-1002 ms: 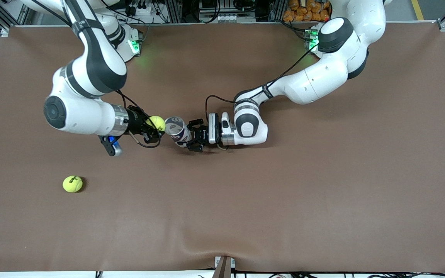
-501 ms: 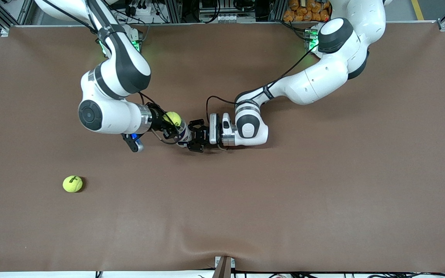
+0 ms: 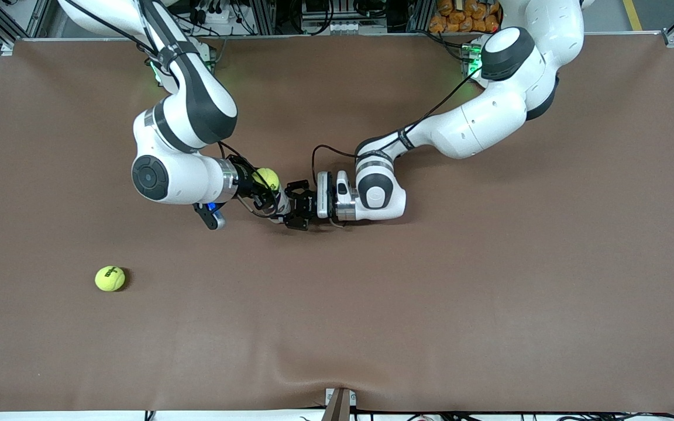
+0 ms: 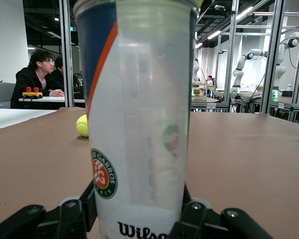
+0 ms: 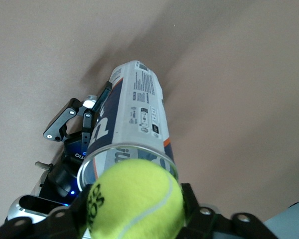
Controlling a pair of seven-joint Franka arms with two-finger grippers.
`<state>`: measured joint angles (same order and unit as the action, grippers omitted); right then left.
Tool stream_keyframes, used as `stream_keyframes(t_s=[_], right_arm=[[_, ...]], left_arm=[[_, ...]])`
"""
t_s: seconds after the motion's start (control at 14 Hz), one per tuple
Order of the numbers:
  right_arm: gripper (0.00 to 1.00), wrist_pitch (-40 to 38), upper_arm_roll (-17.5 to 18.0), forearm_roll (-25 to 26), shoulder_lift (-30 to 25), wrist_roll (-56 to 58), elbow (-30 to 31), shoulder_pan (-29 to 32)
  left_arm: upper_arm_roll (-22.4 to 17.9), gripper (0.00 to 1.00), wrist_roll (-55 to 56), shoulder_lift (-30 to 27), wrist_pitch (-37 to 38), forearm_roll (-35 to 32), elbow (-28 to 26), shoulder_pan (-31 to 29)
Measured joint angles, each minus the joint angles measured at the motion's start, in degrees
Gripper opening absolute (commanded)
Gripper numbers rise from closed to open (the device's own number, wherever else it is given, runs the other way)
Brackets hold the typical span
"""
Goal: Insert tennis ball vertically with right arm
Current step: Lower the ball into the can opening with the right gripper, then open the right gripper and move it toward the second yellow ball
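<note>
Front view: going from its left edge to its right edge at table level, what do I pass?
Loose ball → right gripper with ball over the can → left gripper holding that can.

Tube's (image 4: 139, 119) mouth and base past the left wrist view's edges; front-view tube mostly hidden.

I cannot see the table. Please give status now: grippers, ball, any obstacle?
Left gripper shut on tennis can, upright. Right gripper over can mouth, tennis ball between its fingers. Nothing in the way; spare ball lies apart.
</note>
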<state>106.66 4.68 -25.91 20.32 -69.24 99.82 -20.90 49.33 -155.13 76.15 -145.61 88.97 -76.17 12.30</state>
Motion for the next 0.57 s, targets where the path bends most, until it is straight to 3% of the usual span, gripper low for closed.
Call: stream_keyframes(t_s=[0.57], right_arm=[[1.0,-1.6,-1.1,0.7,-0.4,0.5,-0.5,2.2]], left_arm=[[-0.2,0.63,0.0,0.0,0.4,0.1,0.1,0.0]])
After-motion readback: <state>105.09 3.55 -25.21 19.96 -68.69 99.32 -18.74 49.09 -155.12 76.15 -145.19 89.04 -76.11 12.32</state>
